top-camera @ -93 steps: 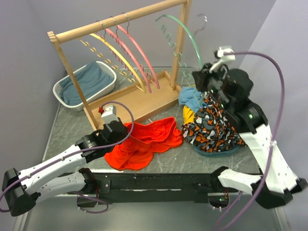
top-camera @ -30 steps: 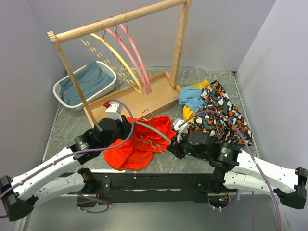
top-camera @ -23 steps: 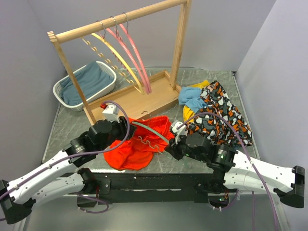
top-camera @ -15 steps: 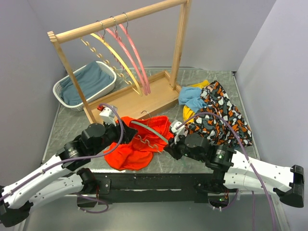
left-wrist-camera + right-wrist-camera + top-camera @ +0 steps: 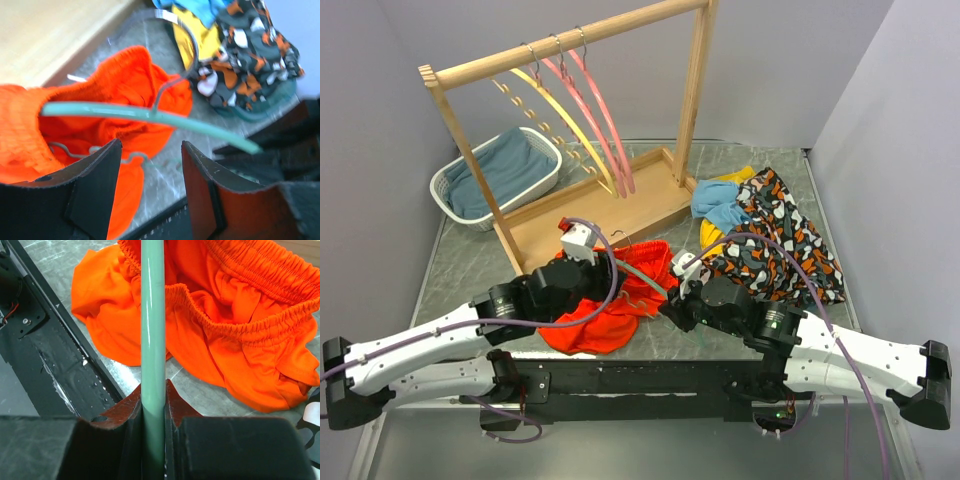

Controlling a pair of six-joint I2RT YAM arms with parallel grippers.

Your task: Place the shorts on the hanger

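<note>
- Right hand (image 5: pixel 152 399): gripped hanger (image 5: pixel 152 315) end, bar just above shorts (image 5: pixel 225 365) heaped on surface (image 5: pixel 470 270), near centre.
- Left hand (image 5: pixel 151 149): stood open, empty; best close on hanger, taking it over from right hand.

You see the hanger (image 5: pixel 150 116) crossing mid-frame in front of the shorts (image 5: pixel 115 85), just above your gripper's (image 5: pixel 151 150) parted jaws; a patterned garment (image 5: pixel 250 55) lies upper right.
</note>
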